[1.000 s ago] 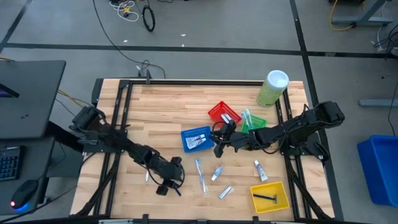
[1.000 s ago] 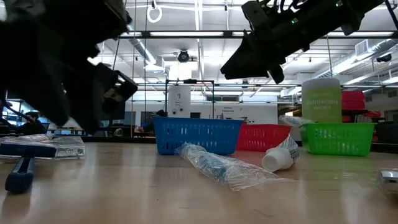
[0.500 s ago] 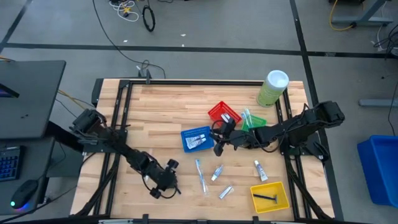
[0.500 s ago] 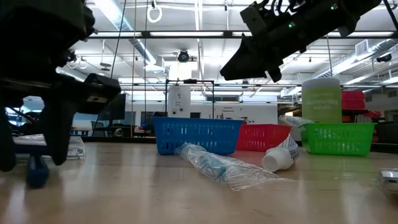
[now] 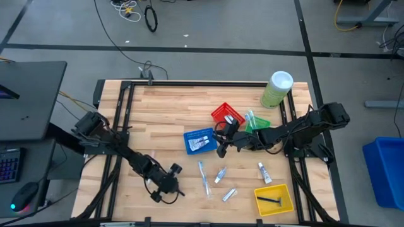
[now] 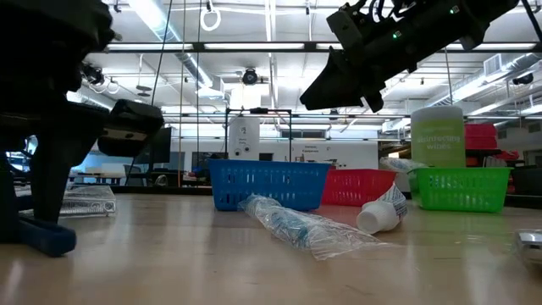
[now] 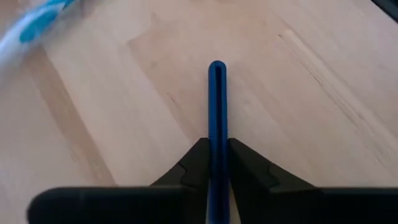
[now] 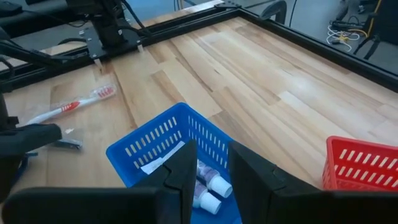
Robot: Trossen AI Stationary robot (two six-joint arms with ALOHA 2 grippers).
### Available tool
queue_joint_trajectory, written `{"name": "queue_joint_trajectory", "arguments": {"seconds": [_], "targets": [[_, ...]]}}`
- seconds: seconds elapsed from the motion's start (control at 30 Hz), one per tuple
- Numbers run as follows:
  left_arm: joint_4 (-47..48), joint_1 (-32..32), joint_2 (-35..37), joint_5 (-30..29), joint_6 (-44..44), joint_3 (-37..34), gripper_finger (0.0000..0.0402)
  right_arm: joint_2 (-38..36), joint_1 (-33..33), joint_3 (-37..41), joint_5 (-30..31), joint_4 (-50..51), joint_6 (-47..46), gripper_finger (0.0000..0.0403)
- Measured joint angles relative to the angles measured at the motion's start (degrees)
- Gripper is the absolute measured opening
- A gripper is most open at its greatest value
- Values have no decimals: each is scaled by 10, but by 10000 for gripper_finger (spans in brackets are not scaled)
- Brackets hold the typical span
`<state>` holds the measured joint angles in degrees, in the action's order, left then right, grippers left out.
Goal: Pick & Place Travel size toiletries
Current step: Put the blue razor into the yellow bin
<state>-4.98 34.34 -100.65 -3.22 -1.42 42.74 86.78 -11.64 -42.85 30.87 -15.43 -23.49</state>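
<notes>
- Left gripper (image 5: 159,192) down low at the near left part of the wooden table (image 5: 164,107); fingers (image 7: 193,165) pinched shut on the thin blue handle of a razor (image 7: 216,112), seen close in the left wrist view; razor handle flat on the wood, sticking straight out past the fingertips
- Red toothbrush (image 8: 71,107) lying on the wood off to the left side, seen in the right wrist view
- Blue basket (image 5: 199,140) near the middle, with small white tubes (image 8: 208,190) inside
- Wrapped toothbrush (image 5: 203,177) with a pale blue handle on the bare wood in front of the blue basket; two small silver tubes (image 5: 220,175) just to its right, one nearer the edge than the other
- Right gripper (image 5: 222,143) up in the air just right of the blue basket; fingers (image 8: 181,171) a little apart, nothing between them
- Red basket (image 5: 226,115) behind, green basket (image 5: 257,123) beside it with toothbrushes poking out
- White tube (image 5: 264,172) alone on the wood farther right
- Yellow basket (image 5: 274,198) at the near right, with a dark razor (image 5: 271,200) in it
- Tall pale green can (image 5: 276,89) with a white lid at the far right corner
</notes>
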Motion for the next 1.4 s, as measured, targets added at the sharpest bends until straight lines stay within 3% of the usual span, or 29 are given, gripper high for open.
{"name": "queue_joint_trajectory", "arguments": {"seconds": [0.13,0.3,0.43,0.57,0.7,0.97,1.17,1.4], "targets": [[-45,-5,1,-2,-32,-2,40,0,0,0,0,1,0,98],[-63,-15,27,-29,-71,17,55,0,0,0,-1,1,0,97],[-17,-32,68,-36,-112,52,58,0,0,0,-1,1,-11,98],[6,-60,118,-86,-122,82,48,0,-1,0,-31,0,-9,97],[-15,-92,148,-154,-94,99,46,0,-2,0,-60,-2,-9,96],[-35,-145,163,-318,-46,101,53,0,-17,0,-60,-7,5,107],[-35,-177,162,-331,80,100,49,0,-29,0,-60,-60,33,126],[-35,-174,162,-330,65,100,49,0,-31,0,-59,-130,49,157]]}}
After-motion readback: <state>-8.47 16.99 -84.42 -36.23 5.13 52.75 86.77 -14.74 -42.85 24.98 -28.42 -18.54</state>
